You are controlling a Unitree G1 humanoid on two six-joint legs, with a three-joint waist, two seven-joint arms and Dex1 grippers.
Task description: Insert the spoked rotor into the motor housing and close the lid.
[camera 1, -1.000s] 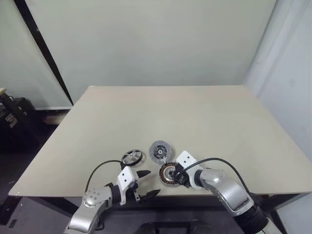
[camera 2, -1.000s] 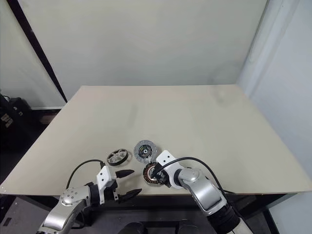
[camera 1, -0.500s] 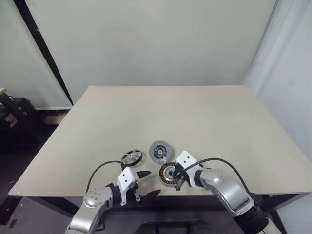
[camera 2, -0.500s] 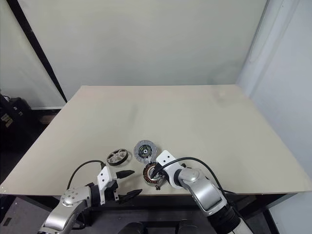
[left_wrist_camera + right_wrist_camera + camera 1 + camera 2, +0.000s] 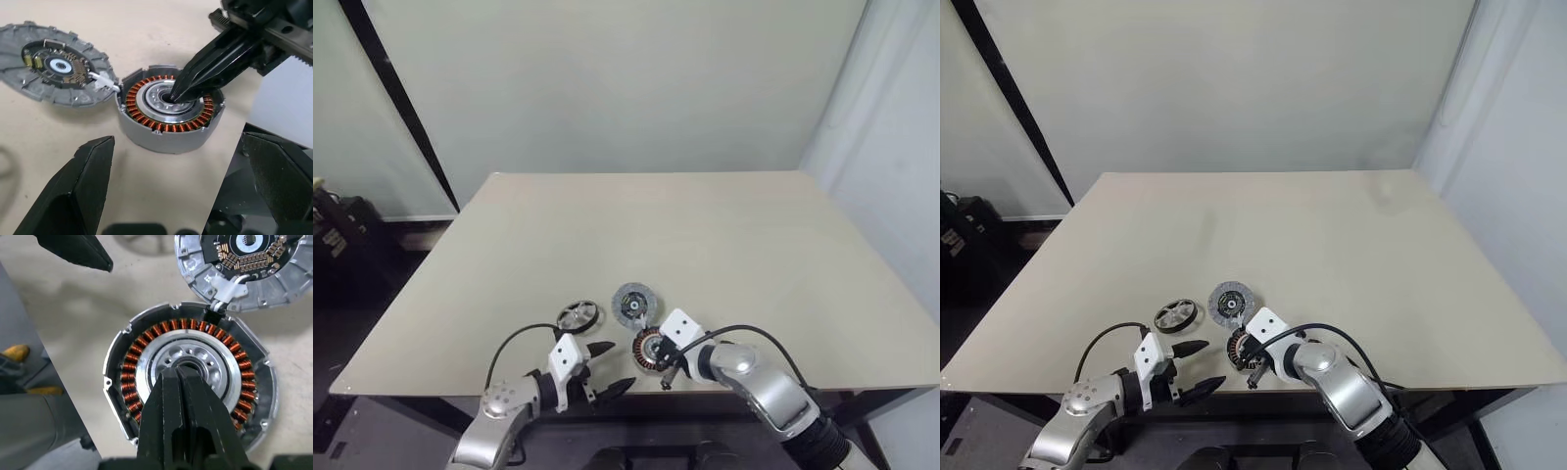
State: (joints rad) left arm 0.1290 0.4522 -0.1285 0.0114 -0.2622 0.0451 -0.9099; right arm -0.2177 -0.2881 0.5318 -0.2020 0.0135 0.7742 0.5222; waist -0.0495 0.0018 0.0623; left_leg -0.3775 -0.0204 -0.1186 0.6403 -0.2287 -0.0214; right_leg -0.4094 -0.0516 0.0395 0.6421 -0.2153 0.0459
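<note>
The motor housing (image 5: 168, 115) lies near the table's front edge, its copper windings ringing a pale metal centre. My right gripper (image 5: 178, 374) is shut, and its joined fingertips rest in the housing's centre bore. The lid (image 5: 58, 71) lies flat just behind the housing, circuit side up, with a small white connector (image 5: 103, 81) between the two. Left of the lid, the spoked rotor (image 5: 578, 315) lies on the table (image 5: 705, 245). My left gripper (image 5: 611, 368) hovers open at the table edge, left of the housing, holding nothing.
The housing sits close to the table's front edge (image 5: 754, 390). Black cables (image 5: 509, 345) loop from both wrists. The wide tabletop stretches behind the parts. A dark slanted post (image 5: 401, 103) and clutter stand at the far left, off the table.
My right gripper's fingers have closed and now rest together in the housing's centre. The left gripper and the parts have stayed in place.
</note>
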